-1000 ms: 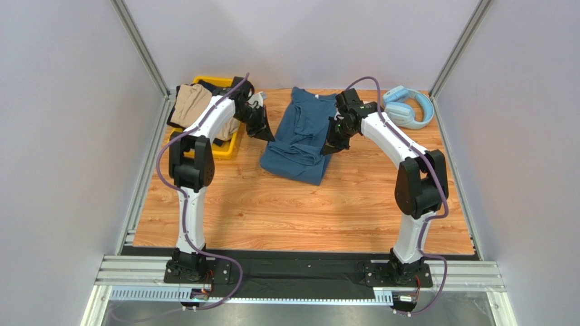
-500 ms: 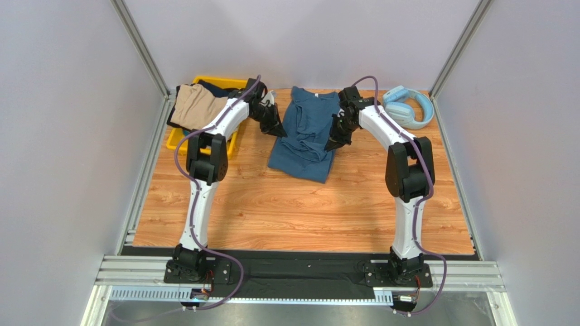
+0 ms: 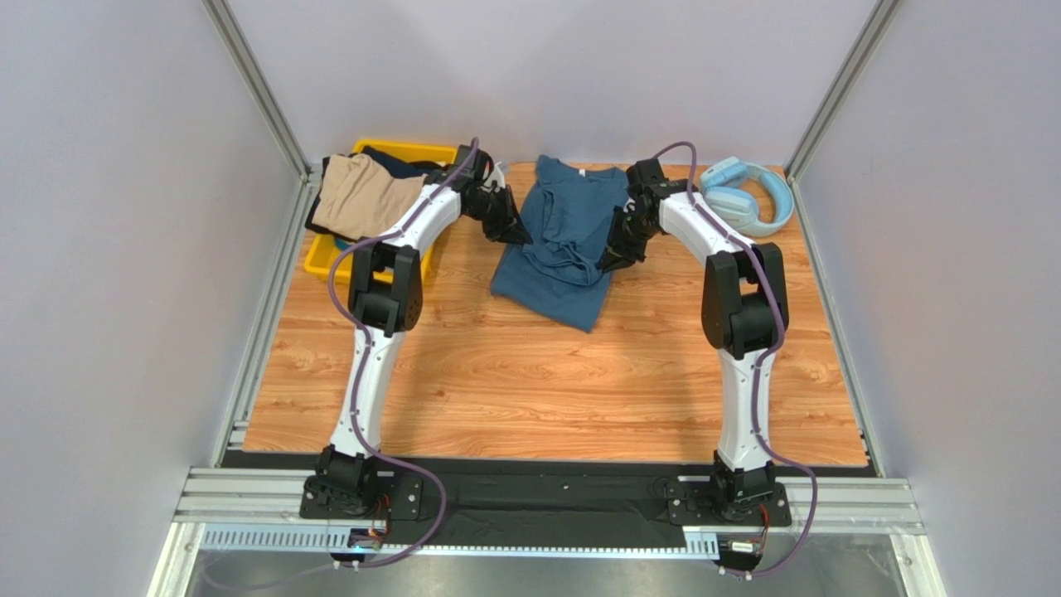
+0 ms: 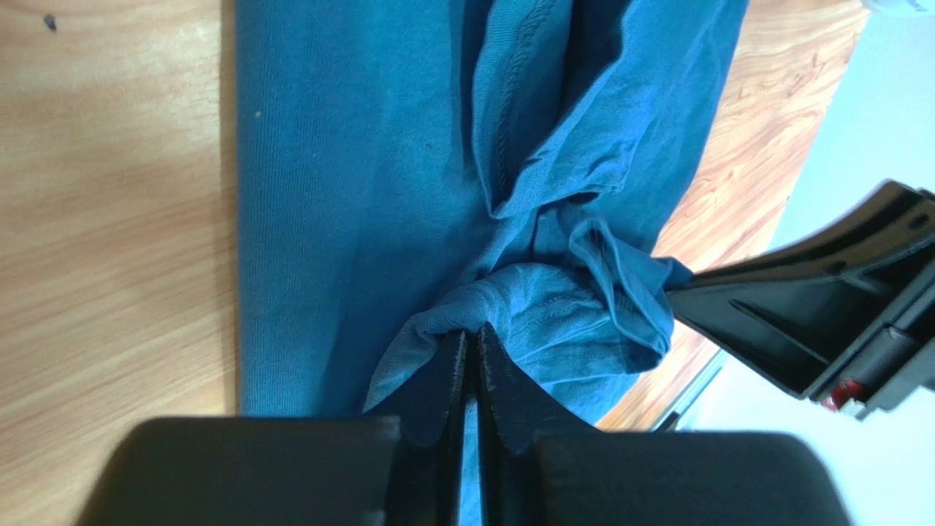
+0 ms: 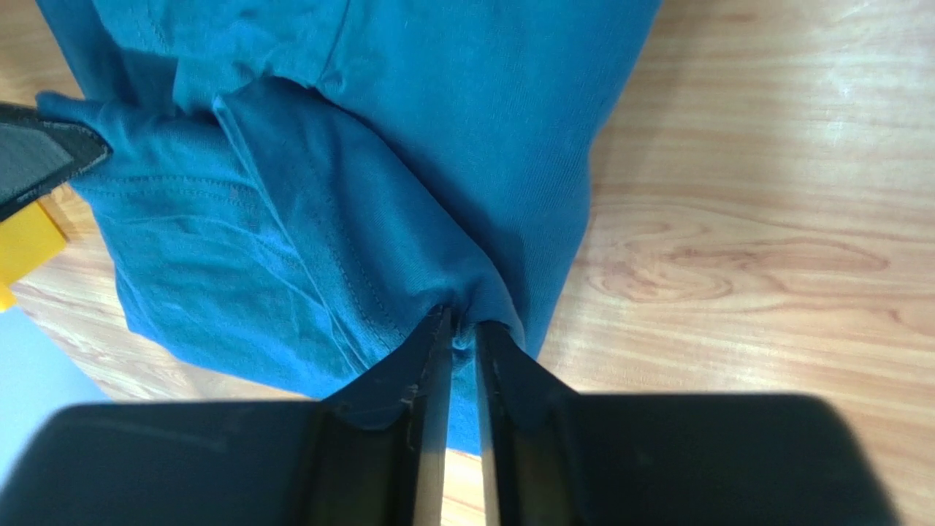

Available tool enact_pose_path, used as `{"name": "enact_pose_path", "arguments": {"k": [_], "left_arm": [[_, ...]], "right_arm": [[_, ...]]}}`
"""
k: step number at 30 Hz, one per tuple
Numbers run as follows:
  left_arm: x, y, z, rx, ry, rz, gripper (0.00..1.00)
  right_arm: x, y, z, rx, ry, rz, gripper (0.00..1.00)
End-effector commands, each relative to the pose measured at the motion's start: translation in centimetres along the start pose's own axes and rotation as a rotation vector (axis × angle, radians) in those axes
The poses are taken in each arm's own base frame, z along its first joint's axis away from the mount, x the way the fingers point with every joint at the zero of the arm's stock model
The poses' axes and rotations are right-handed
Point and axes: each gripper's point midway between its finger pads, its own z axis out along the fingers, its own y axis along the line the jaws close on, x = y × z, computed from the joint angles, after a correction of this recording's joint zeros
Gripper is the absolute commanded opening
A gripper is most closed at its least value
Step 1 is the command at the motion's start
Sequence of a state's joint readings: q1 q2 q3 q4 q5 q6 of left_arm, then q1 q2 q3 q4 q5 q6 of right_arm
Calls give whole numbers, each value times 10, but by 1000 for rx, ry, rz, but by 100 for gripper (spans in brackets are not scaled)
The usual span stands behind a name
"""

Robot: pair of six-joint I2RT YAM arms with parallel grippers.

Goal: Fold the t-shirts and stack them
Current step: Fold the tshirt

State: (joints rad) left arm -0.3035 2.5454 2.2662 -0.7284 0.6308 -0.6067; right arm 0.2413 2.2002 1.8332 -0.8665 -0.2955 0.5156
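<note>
The teal-blue t-shirt (image 3: 561, 243) lies bunched at the back middle of the table, collar toward the back wall. My left gripper (image 3: 517, 234) is shut on a fold at its left edge; in the left wrist view the cloth (image 4: 549, 307) is pinched at the fingertips of my left gripper (image 4: 472, 340). My right gripper (image 3: 610, 259) is shut on a fold at its right edge, seen pinched in the right wrist view (image 5: 461, 318) with the teal shirt (image 5: 362, 164) spread beyond. Tan (image 3: 355, 193) and dark navy (image 3: 399, 159) garments lie bunched in the yellow bin.
The yellow bin (image 3: 326, 255) stands at the back left beside the left arm. Light-blue headphones (image 3: 747, 193) lie at the back right. Metal frame posts and grey walls close in both sides and the back.
Both grippers have carried the shirt's edges toward the back wall and to the right. The shirt's lower part has stayed fairly flat and shifted only a little.
</note>
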Motion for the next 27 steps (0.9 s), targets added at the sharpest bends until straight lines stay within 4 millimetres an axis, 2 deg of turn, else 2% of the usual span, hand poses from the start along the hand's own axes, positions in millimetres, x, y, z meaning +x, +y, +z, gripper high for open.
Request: {"name": "enact_pose_path", "arguments": {"k": [1,3,7,12,13,15,19,20,22,23,24,25,27], "left_arm": [[-11,-12,1,35,-42,18,20],[-16,-11,-1,12,-68,23,26],[-31,-7,-20,-45,-139,31,27],[-47,-8,-65,-125,-252,55,31],[-52,-14,-82,-125,-284,64,31],[-48,-10,-91,-153,-290,67,31],[-40,-19,-117,-175,-306,113,32],[-33,-18,-118,-177,-290,115,31],[-20,-33,-129,-124,-263,165,31],[-8,-31,-126,-114,-230,165,31],[4,-37,-125,-84,-197,191,31],[18,-37,-126,-81,-172,200,31],[39,-42,-117,-55,-120,227,31]], "right_arm": [[-15,6,6,-68,-23,61,29],[-16,1,8,-61,-21,89,32],[-26,-6,0,-47,-63,102,34],[-58,-12,-21,-97,-137,155,35],[-62,-10,-23,-110,-142,170,35],[-73,-7,-30,-136,-158,184,35],[-81,3,-41,-185,-170,175,36],[-79,5,-45,-197,-166,157,36],[-69,11,-54,-222,-134,135,36],[-58,10,-57,-213,-103,133,36],[-50,12,-59,-225,-84,124,36],[-34,13,-64,-217,-68,113,36],[-10,23,-63,-194,-51,47,36]]}}
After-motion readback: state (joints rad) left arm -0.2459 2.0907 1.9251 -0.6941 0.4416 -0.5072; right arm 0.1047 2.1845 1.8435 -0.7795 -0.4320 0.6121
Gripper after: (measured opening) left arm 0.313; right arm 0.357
